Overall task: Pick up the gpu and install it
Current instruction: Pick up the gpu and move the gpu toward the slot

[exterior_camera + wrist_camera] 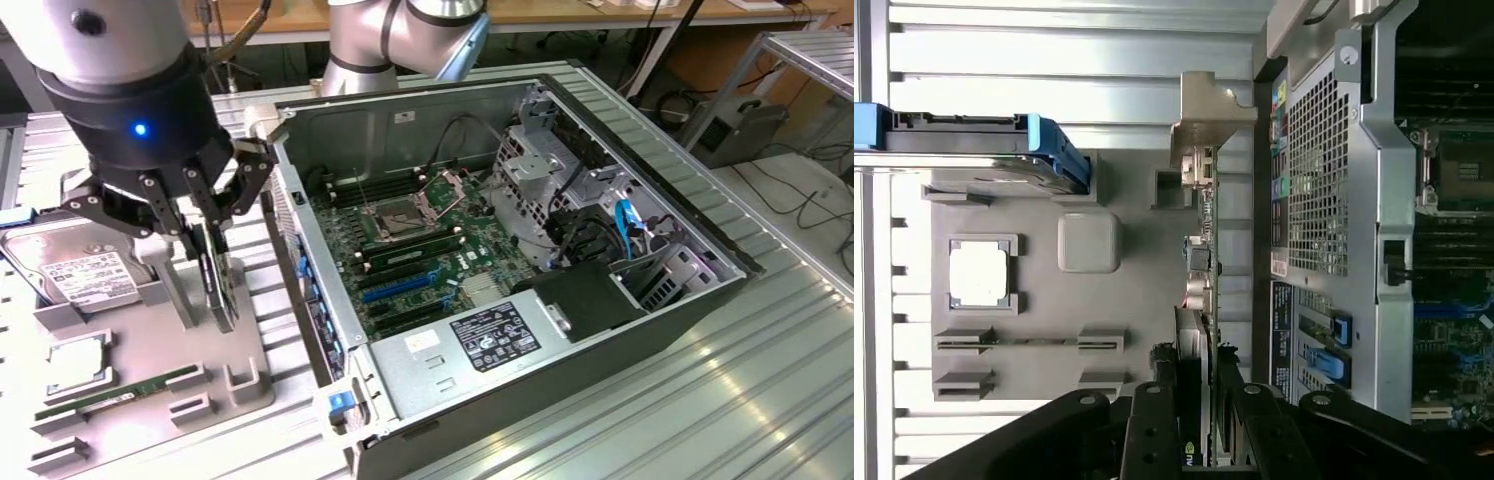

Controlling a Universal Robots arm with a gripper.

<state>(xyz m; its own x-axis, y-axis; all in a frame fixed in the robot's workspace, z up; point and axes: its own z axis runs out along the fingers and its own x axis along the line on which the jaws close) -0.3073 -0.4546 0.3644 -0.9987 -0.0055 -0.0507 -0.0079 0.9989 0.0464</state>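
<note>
Lifted on edge above the gray fixture tray's [147,375] case-side edge, the thin dark gpu [218,290] with its silver bracket [1209,120] sits pinched in the gripper [203,240].

Ribbed metal tabletop [667,410] gleams under bright light, a wooden workbench [561,12] behind it, grey floor [781,215] beside.

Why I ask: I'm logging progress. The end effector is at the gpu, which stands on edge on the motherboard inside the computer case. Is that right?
Not quite. The end effector is at the gpu, but it is held on edge in the air above the gray parts holder beside the computer case, not on the motherboard, as the exterior view shows.
</note>
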